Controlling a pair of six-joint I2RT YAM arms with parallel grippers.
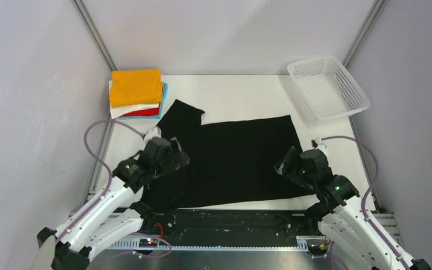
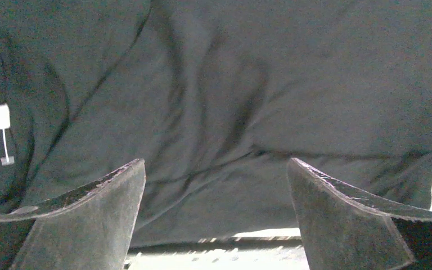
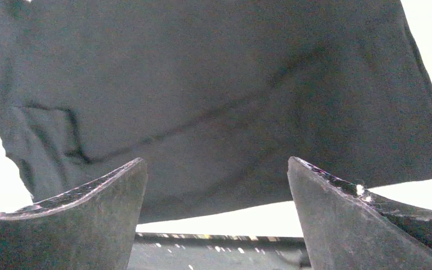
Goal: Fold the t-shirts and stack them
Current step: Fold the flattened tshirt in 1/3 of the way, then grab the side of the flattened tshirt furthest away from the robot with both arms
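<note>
White desk (image 1: 247,95) carries a spread black tee (image 1: 242,160), folded stack (image 1: 136,93) far left, mesh basket (image 1: 329,87) far right; left end effector (image 2: 216,162) and right end effector (image 3: 217,160) hover released above it.

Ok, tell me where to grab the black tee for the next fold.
Probably its near edge, one corner per arm, coming down from the robot's side. The black tee lies flat, and that edge shows free against the white table below the open left gripper and right gripper.
</note>
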